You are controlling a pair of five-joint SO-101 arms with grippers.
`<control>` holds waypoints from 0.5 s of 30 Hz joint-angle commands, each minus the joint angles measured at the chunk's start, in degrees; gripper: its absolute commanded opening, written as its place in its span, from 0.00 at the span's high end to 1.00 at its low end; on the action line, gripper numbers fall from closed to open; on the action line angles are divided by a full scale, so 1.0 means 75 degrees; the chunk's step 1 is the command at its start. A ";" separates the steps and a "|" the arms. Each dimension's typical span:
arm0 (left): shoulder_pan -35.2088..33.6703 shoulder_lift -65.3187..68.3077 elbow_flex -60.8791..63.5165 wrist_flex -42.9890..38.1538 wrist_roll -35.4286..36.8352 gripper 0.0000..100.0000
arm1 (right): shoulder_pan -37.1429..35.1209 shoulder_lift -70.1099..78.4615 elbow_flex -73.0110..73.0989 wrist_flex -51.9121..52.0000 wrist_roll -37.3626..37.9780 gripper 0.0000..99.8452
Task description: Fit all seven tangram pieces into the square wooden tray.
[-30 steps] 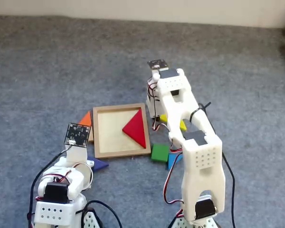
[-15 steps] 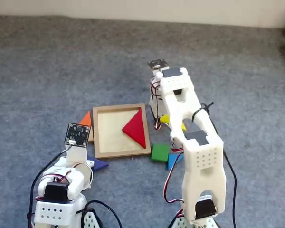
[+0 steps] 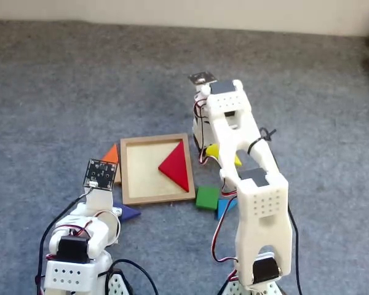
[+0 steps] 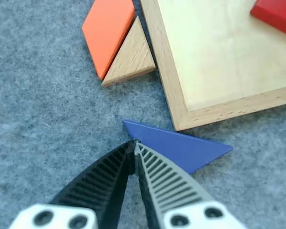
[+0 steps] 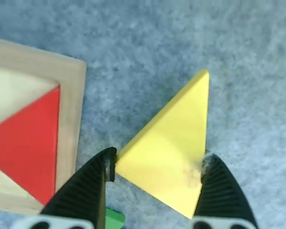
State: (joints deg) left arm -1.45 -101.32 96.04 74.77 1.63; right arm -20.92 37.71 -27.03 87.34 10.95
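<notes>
The square wooden tray (image 3: 157, 198) lies between the arms with a red triangle (image 3: 176, 165) in its right part. My right gripper (image 5: 155, 164) is shut on the yellow triangle (image 5: 174, 148), just right of the tray's rim (image 5: 74, 109); a finger presses each side of the piece. The yellow triangle (image 3: 213, 150) peeks out from under the right arm. My left gripper (image 4: 134, 143) is shut with nothing in it, its tips at a corner of the dark blue triangle (image 4: 181, 148) by the tray's near left corner (image 4: 169, 81).
An orange parallelogram (image 4: 107, 31) and a plain wooden triangle (image 4: 131, 59) lie together against the tray's left side. A green square (image 3: 206, 197) and a light blue piece (image 3: 224, 206) sit off the tray's near right corner. Grey carpet runs all around.
The right arm's wrist has risen and shifted slightly away, and more of the yellow triangle now shows beneath it. The left arm has kept still.
</notes>
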 commanded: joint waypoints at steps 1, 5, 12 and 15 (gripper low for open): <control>-0.0088 -0.0205 0.0158 0.0047 0.0070 0.99 | -0.0217 -0.0217 -0.0510 0.0299 0.0352 0.90; -0.0088 -0.0205 0.0158 0.0047 0.0070 0.99 | -0.0744 -0.0229 -0.0592 0.0651 0.0598 0.92; -0.0088 -0.0205 0.0158 0.0047 0.0070 0.99 | -0.1483 -0.0205 -0.1635 0.1401 0.0645 0.92; -0.0088 -0.0205 0.0158 0.0047 0.0070 0.99 | -0.1799 -0.0193 -0.2081 0.1577 0.0645 0.92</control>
State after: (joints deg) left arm -1.45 -101.32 96.04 74.77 1.63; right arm -31.21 37.71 -36.97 97.54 15.08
